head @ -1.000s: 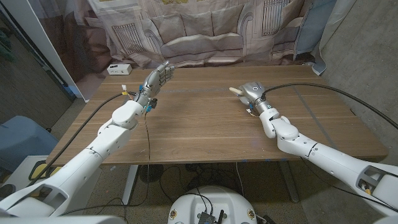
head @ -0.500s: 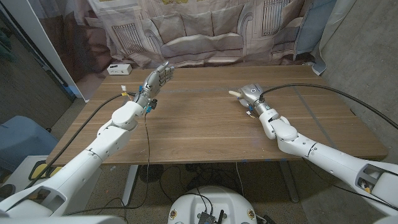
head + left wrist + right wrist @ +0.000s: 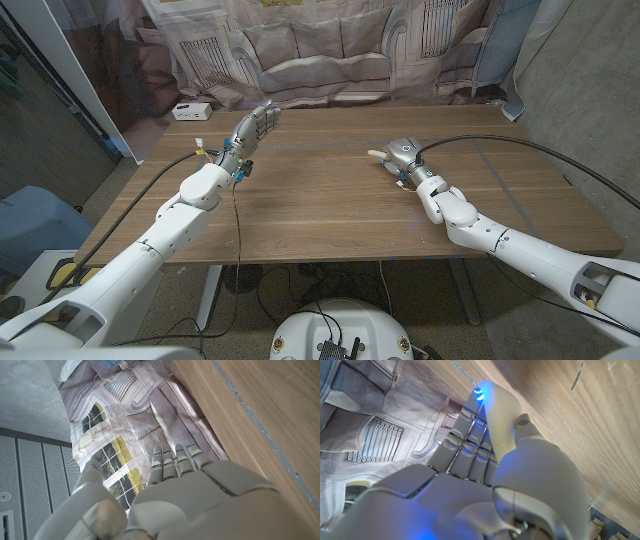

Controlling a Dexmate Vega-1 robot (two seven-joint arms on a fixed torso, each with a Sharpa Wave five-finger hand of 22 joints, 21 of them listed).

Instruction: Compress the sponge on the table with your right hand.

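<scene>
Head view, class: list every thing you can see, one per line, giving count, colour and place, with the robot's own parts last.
Table: one, brown wood, under both arms.
Sponge: one, pale cream, under the right robot hand; only one end shows.
Box: one, white, table's far left corner.
Printed cloth: one, grey-beige, hanging behind the table.
Left robot hand: one, grey, raised over the table's far left, fingers apart, holding nothing.
Right robot hand: one, grey, on the sponge at centre right.
</scene>
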